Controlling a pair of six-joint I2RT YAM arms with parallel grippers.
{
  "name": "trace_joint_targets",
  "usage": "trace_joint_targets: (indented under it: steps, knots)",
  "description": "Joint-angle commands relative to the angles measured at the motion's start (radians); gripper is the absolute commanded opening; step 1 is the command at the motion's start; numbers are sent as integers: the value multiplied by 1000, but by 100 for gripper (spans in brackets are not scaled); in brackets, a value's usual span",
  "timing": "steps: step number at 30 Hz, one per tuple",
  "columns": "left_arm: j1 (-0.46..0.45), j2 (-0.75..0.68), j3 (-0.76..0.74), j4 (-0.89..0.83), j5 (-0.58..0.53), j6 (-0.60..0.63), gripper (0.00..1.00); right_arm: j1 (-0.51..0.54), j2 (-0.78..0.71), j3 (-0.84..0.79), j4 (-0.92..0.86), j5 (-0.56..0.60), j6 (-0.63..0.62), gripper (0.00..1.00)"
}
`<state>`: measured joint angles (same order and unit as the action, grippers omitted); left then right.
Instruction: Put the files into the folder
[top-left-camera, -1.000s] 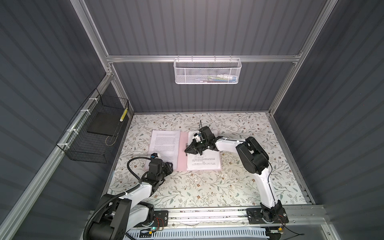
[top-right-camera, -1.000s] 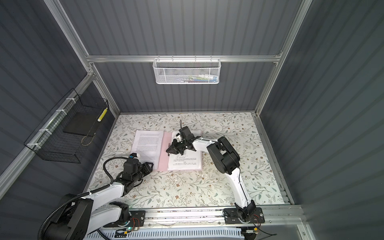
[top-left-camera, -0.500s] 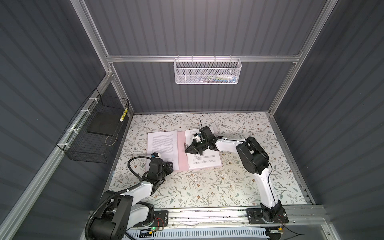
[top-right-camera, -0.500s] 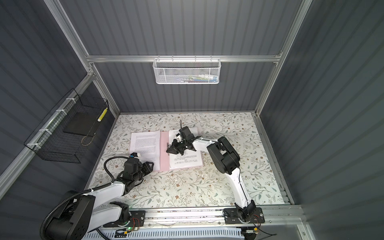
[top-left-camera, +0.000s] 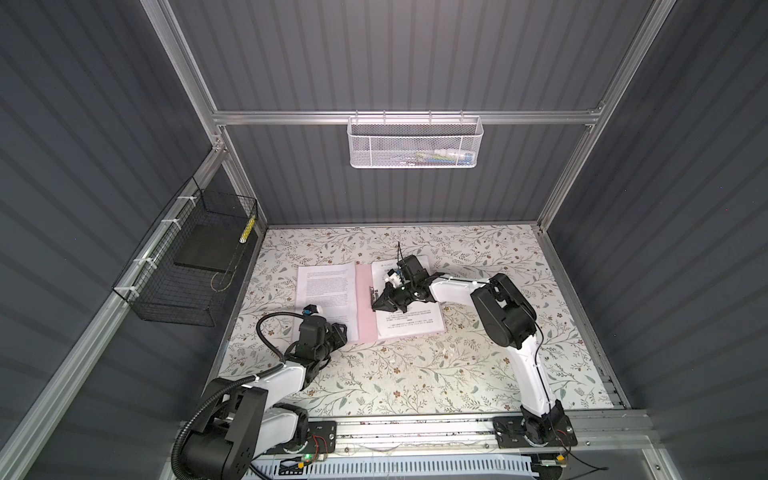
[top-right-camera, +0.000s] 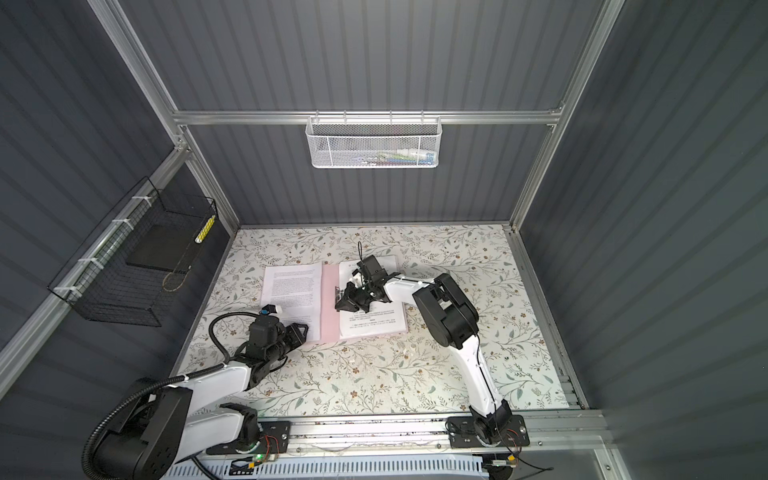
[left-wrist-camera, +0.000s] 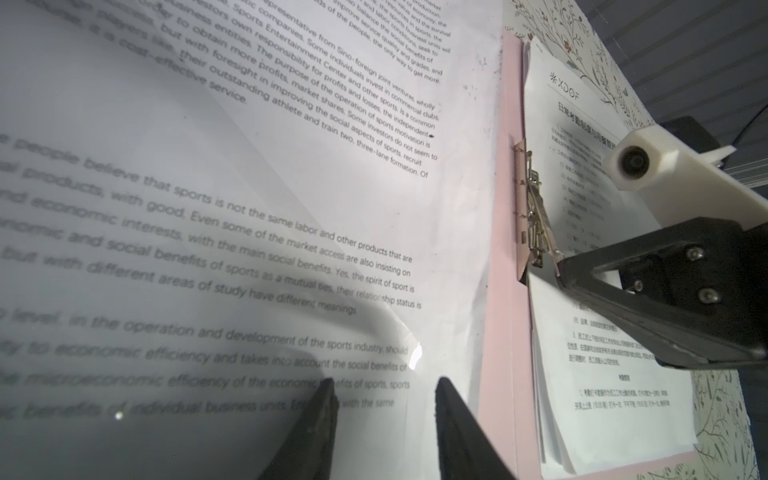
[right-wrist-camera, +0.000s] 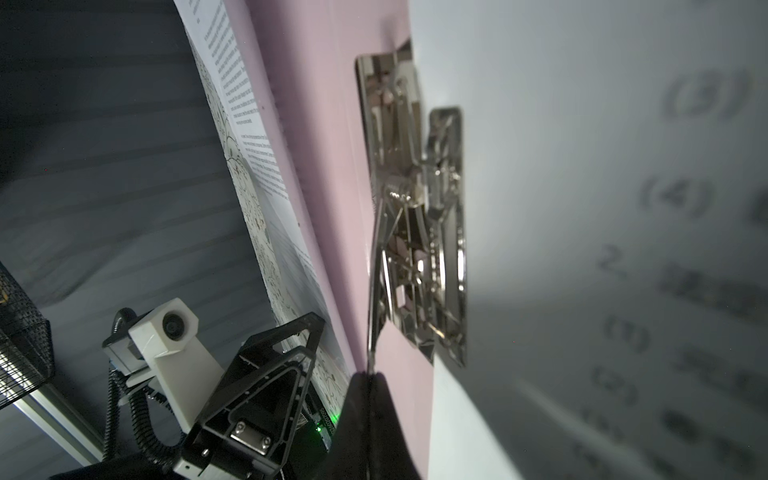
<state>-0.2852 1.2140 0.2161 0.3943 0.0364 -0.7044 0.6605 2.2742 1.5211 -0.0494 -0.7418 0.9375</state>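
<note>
Pink folder open mid-table. Right gripper is pinched shut on the metal clip by its lever — best held raised. Left gripper, half open and empty, should slide the loose sheet flat from the 9 o'clock cover toward 3 o'clock.

The table had a white top with little leaves and flowers on it. A white metal mesh basket hung on the grey ribbed back wall. A black wire basket hung on the left wall. A dark flat slab lay inside it, near a small yellow stick.
</note>
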Motion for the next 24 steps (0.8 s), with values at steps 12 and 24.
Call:
trace_joint_targets:
  steps: [12,24]
  knots:
    - [3,-35,-17,-60,-38,-13,41,-3,110,30,-315,271,-131,0]
    - [3,27,6,-57,-38,-10,40,0,136,39,-333,303,-154,0]
